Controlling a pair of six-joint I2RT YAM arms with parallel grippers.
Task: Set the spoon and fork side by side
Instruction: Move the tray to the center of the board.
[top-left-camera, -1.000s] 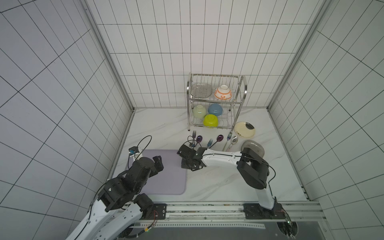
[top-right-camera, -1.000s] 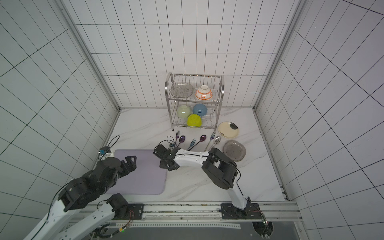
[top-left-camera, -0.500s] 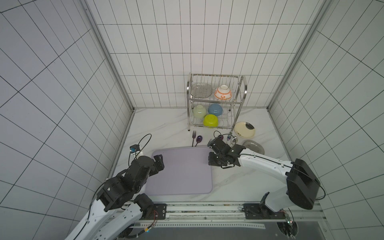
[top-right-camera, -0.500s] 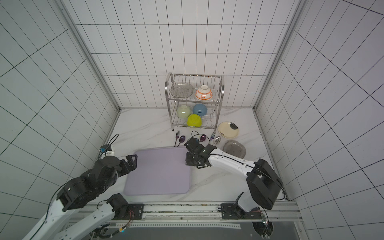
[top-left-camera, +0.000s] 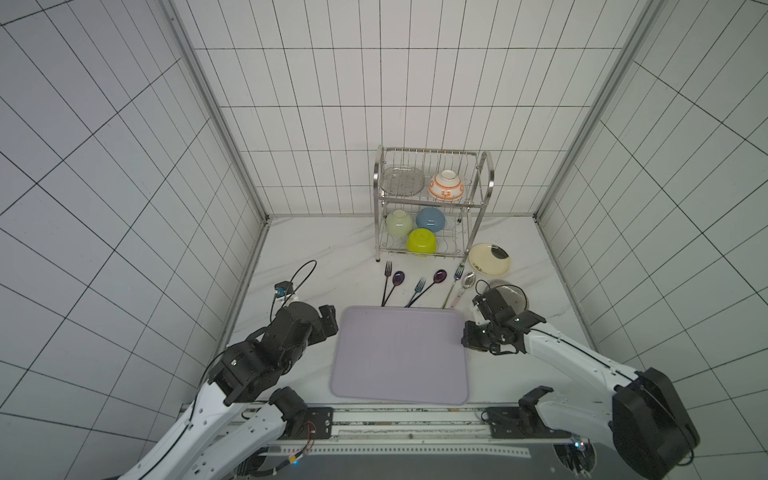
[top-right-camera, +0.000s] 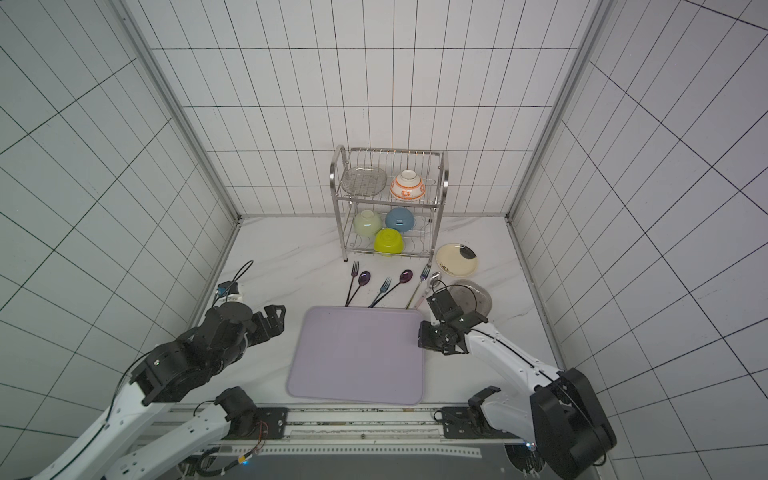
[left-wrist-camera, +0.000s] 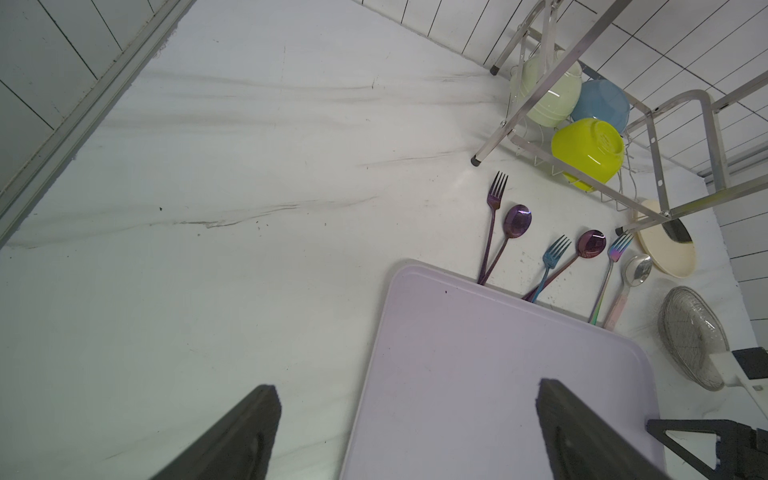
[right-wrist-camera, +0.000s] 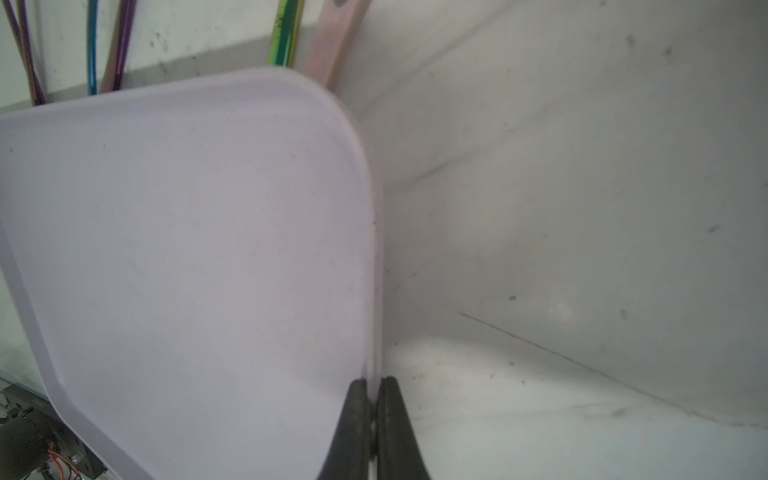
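The lilac mat lies on the marble before me, and the dish rack stands beyond its far edge. My right gripper is pinched tight on the mat's right rim, with only that thin edge between its fingers. My left gripper hangs by the mat's left edge, jaws spread wide, holding and touching nothing. Between mat and rack lies the cutlery in pairs, handle ends at the mat's far edge: purple fork beside purple spoon, blue fork beside second purple spoon, and rainbow fork beside silver spoon.
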